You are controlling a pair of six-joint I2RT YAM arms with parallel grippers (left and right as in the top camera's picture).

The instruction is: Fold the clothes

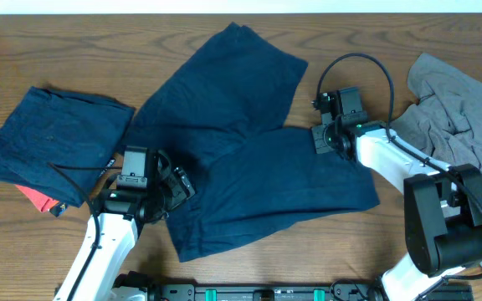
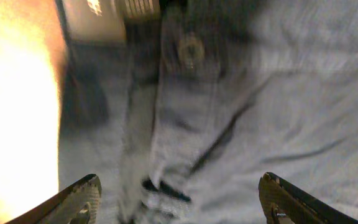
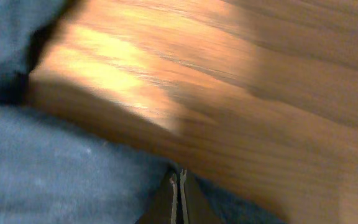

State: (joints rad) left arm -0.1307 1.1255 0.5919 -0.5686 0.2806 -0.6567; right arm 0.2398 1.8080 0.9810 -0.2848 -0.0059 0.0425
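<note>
Dark navy shorts (image 1: 249, 142) lie spread open across the middle of the table. My left gripper (image 1: 176, 186) is open over their left waistband. In the left wrist view its fingers (image 2: 182, 199) are wide apart just above the cloth (image 2: 278, 93), near a button (image 2: 190, 50). My right gripper (image 1: 319, 139) is at the shorts' upper right edge. In the right wrist view its fingers (image 3: 179, 190) are shut on the navy cloth (image 3: 55, 168). A folded navy garment (image 1: 53, 138) lies at the left. A light grey garment (image 1: 467, 100) lies crumpled at the right.
A red item (image 1: 33, 197) pokes out from under the folded navy garment. Bare wood table (image 1: 99, 50) shows at the back left and between the shorts and the grey garment. The arm bases stand at the front edge.
</note>
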